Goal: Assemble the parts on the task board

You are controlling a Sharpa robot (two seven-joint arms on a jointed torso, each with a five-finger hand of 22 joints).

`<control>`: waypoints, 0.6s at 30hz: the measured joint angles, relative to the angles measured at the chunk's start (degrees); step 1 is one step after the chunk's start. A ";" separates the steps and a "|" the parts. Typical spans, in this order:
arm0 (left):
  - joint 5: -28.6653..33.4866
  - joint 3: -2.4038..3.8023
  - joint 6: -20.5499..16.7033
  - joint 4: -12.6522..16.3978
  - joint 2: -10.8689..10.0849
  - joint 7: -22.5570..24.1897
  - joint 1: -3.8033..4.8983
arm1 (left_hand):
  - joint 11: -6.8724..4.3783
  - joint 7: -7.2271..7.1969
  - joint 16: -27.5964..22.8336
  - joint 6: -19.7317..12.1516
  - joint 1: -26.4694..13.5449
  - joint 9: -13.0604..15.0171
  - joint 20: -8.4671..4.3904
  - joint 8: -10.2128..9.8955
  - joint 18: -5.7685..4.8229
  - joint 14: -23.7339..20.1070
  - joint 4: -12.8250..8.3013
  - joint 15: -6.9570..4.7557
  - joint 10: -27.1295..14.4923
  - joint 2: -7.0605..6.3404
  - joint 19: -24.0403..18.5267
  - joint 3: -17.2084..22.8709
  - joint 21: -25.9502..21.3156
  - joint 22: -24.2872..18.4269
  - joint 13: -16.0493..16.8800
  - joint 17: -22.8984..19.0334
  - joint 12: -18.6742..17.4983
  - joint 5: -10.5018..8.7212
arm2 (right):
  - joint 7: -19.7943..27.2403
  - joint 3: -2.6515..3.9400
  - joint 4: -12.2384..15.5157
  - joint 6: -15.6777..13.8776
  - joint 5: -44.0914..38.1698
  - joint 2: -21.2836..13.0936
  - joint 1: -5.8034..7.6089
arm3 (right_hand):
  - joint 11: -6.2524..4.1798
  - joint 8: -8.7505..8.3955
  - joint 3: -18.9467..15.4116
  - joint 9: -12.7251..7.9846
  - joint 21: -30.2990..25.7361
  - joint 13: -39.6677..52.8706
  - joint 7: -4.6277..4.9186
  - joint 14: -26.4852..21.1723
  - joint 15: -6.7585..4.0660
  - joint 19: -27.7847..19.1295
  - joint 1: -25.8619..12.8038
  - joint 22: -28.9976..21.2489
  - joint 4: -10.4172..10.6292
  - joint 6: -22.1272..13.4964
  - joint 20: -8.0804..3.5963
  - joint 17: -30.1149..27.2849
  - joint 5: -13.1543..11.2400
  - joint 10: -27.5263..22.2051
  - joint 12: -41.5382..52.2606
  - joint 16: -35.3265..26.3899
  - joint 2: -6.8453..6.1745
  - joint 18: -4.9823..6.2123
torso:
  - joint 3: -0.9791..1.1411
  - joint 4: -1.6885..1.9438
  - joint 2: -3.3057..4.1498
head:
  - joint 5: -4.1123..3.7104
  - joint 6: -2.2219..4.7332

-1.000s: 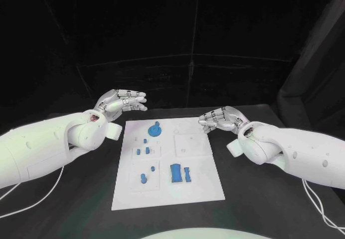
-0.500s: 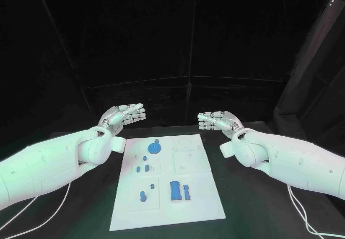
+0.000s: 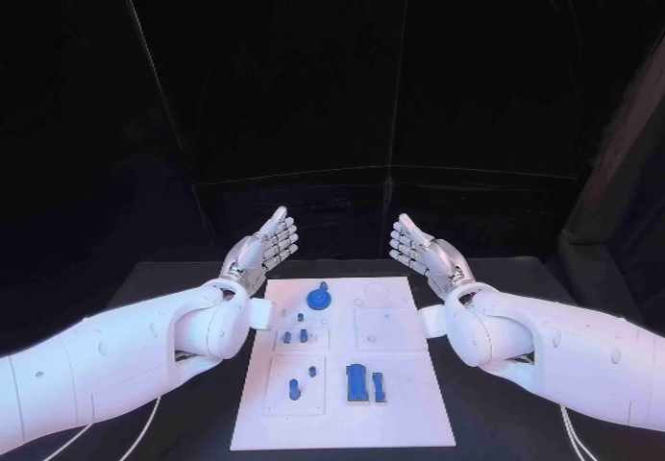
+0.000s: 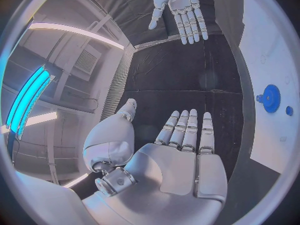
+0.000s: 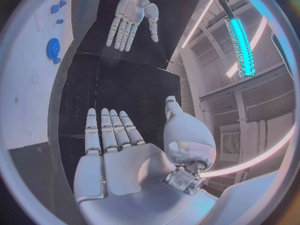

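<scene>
Both empty, fingers straight: silver left hand (image 3: 266, 248) and silver right hand (image 3: 421, 252), raised beyond flat white task board (image 3: 416, 384) bearing small blue parts (image 3: 357, 381) and round blue gear (image 3: 320, 300).

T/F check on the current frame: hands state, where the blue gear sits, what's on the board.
1. Both hands hold nothing. True: left hand and right hand are flat, fingers extended.
2. The left hand grips the blue gear. False: it lies on the task board, untouched.
3. The gear is at the board's far end. True.
4. The right hand presses on the board. False: it is raised beyond it.
</scene>
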 measured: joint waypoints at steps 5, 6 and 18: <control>-0.32 1.03 -7.68 4.70 -0.65 0.57 -1.65 | -1.37 -1.26 -2.03 -4.47 -5.72 -0.02 -1.28 0.00 -2.67 -4.11 0.08 -0.80 -4.58 0.09 -3.41 -1.60 -0.59 -1.37 -0.06 -0.90 -0.21 0.00 | 2.01 0.17 3.46 -5.69 3.32 -0.94 -0.53 | -1.28 0.00 0.28 -0.22 -1.04 -0.13 -1.33 -5.18 -0.40 -4.56 -6.32 -0.06 0.11 -4.47 -2.13 -0.10 -0.39 -4.99 0.00 -0.22 -0.11 -0.88 | 0.04 0.14 -0.04 | 0.01 0.01; -0.37 1.17 -9.00 5.33 -0.74 0.69 -1.88 | -1.53 -1.41 -2.65 -5.28 -6.77 -0.03 -1.71 -0.19 -2.67 -4.84 0.11 -0.91 -5.42 0.10 -4.02 -1.91 -0.65 -1.99 -0.07 -1.02 -0.40 -0.22 | 2.31 0.18 3.82 -6.51 3.83 -1.04 -0.57 | -1.40 0.00 0.35 -0.22 -1.11 -0.14 -1.49 -6.09 -0.49 -5.34 -7.43 -0.11 0.04 -5.25 -2.77 -0.11 -0.44 -5.88 0.00 -0.22 -0.12 -1.60 | 0.04 0.15 -0.05 | 0.01 0.01; -0.78 1.74 -18.37 8.17 -1.14 1.67 -2.85 | -2.34 -2.14 -5.44 -12.75 -16.36 -0.10 -6.14 -0.23 -4.50 -11.82 0.09 -1.38 -13.04 0.15 -9.74 -6.73 -0.89 -6.03 -0.10 -1.52 -0.45 -0.22 | 4.34 0.22 4.53 -11.20 6.87 -1.21 -0.67 | -2.07 -0.22 0.50 -0.37 -1.72 -0.18 -2.27 -14.49 -0.69 -13.05 -17.65 -0.13 0.20 -12.47 -5.66 -0.16 -0.44 -14.01 -0.21 -0.21 -0.17 -4.45 | 0.07 0.20 -0.07 | 0.02 0.01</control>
